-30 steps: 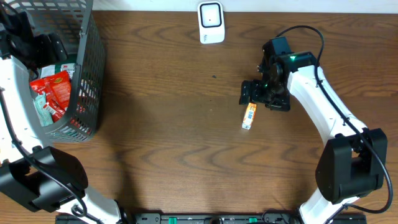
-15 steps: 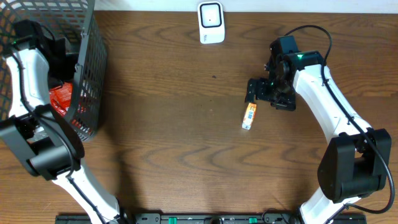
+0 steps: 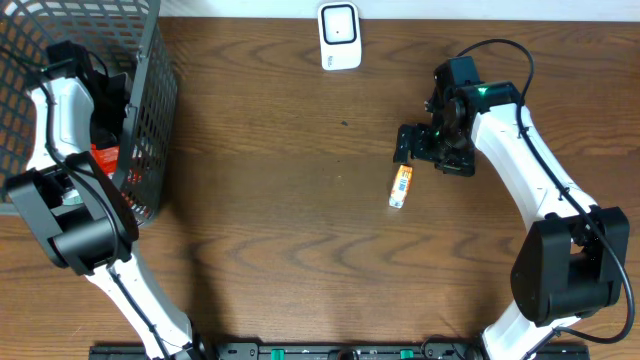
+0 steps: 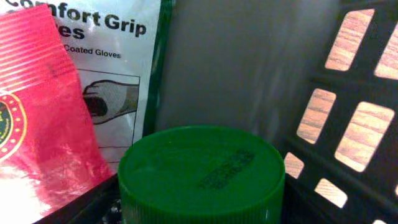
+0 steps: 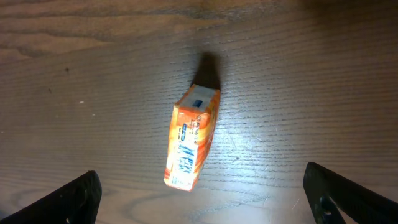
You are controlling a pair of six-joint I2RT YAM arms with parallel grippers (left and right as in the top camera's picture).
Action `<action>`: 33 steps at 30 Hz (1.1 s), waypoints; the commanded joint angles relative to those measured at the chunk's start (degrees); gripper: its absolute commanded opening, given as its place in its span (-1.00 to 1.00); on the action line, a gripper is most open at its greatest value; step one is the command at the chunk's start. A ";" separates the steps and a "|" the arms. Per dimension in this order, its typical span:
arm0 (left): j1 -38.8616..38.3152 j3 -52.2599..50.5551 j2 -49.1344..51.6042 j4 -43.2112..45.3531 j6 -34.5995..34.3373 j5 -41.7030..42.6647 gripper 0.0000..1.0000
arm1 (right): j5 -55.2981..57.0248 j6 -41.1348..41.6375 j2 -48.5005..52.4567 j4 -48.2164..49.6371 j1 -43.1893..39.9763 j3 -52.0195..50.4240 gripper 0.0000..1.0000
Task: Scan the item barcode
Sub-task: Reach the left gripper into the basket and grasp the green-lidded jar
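Right-wrist footage is framed, nearest the lens, by the fingertips of the right gripper (image 5: 200, 177), which are spread wide at the two lower corners and are clasped on nothing. Just beyond them, the orange box (image 5: 191, 138) is seen lying flat and untouched on the table (image 5: 311, 74) at mid-frame. The lower edge of the left-wrist view is filled by a green lid (image 4: 202, 171). Behind it a red pouch (image 4: 37, 106) and a glove packet (image 4: 118, 68) are stood at the upper left, and the mesh of the basket (image 4: 329, 79) is seen at the right. The left gripper's fingers are only partly shown, so whether it is released or clenched cannot be told. From overhead, the left arm (image 3: 62, 100) is seen reaching into the basket at the upper left. The scanner (image 3: 339, 36) is set farthest off, at the top middle edge, well apart from the box. Nothing is presented to the scanner, so the scan is judged not under way: an item is yet to be gripped, carried and shown. Whether the box itself has been scanned cannot be told.
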 commanded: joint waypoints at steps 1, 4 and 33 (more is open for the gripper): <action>-0.15 -1.11 1.18 -1.01 -1.44 0.48 0.57 | 0.26 0.52 -0.09 0.02 -0.33 0.09 0.99; -0.15 -2.14 1.22 -1.03 -1.44 0.50 0.66 | 0.26 0.52 -0.09 0.02 -0.31 0.09 0.98; 5.70 0.83 -22.58 2.27 -7.72 0.46 -0.12 | 0.26 -1.44 -0.33 0.50 -1.42 0.31 0.99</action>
